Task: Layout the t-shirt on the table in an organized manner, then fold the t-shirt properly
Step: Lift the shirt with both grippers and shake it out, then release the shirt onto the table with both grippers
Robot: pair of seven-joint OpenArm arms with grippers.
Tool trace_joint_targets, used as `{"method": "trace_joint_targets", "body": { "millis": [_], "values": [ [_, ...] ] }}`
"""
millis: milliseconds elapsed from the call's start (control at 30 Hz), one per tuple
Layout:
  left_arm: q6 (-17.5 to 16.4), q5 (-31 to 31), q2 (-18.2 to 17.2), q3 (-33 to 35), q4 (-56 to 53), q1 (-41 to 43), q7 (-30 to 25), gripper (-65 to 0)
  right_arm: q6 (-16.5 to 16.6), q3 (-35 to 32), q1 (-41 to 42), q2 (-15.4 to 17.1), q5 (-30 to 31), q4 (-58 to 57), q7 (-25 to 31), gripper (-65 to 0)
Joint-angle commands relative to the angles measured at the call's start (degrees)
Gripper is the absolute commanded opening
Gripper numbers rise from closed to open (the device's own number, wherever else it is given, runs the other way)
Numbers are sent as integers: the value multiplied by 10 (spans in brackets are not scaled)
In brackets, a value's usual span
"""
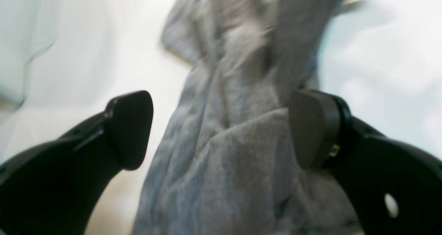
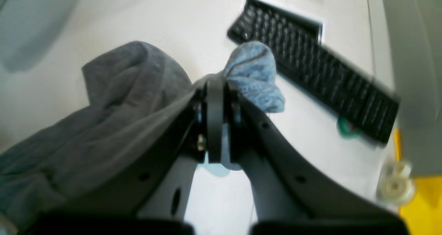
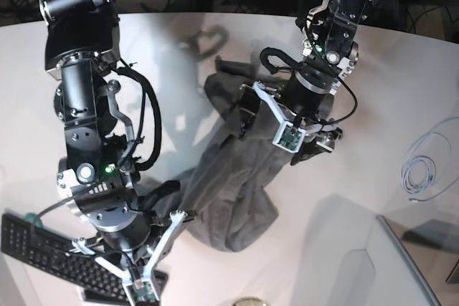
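Note:
The grey t-shirt (image 3: 229, 184) hangs bunched in a long twisted band between my two arms over the white table (image 3: 358, 198). My right gripper (image 2: 214, 90) is shut on one end of it, and a tuft of fabric (image 2: 253, 76) pokes out past the fingertips. In the base view this gripper (image 3: 176, 214) is at the lower left. My left gripper (image 1: 221, 124) is open, its jaws wide on either side of a thick fold of the t-shirt (image 1: 224, 152). The cloth touches the right finger (image 1: 310, 128). In the base view this gripper (image 3: 244, 116) is at the shirt's upper end.
A black keyboard (image 2: 310, 69) lies on the table beside the right gripper, and shows at the lower left in the base view (image 3: 43, 249). A coiled pale cable (image 3: 423, 166) lies at the right. A grey panel (image 3: 387, 270) stands at the lower right.

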Motion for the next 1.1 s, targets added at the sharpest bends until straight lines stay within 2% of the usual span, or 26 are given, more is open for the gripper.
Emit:
{"method": "trace_joint_targets", "body": {
  "millis": [0, 133, 267, 367, 433, 467, 667, 767, 867, 1000, 1067],
  "values": [
    [5, 4, -6, -6, 9, -1, -7, -66, 16, 0, 0, -6, -3, 21, 13, -650],
    [6, 5, -11, -29, 3, 0, -7, -66, 105, -23, -48, -6, -1, 64, 19, -650],
    [5, 6, -11, -82, -14, 2, -7, -66, 185, -30, -91, -6, -1, 81, 75, -650],
    [5, 7, -11, -105, -28, 4, -7, -66, 278, -30, -122, 0, -1, 81, 114, -650],
    [5, 7, -12, -108, -41, 4, -7, -66, 344, -27, -141, -4, -1, 80, 116, -650],
    [5, 7, -12, -108, -49, 3, -7, -66, 357, -27, -154, -5, -1, 80, 112, -650],
    [5, 7, -12, -104, -82, 1, -7, -66, 357, -39, -265, -6, 1, 70, 107, -650],
    [5, 7, -11, -103, -95, -5, -7, -66, 357, -55, -312, -6, 38, 52, 105, -650],
    [5, 7, -10, -102, -104, -14, -7, -66, 357, -54, -317, -1, 93, -18, 82, -650],
    [5, 7, -10, -102, -106, -16, -7, -66, 357, -48, -291, 0, 116, -143, 36, -650],
    [5, 7, -11, -103, -106, -16, -7, -66, 357, -15, -290, -5, 135, -181, 34, -642]
  ]
}}
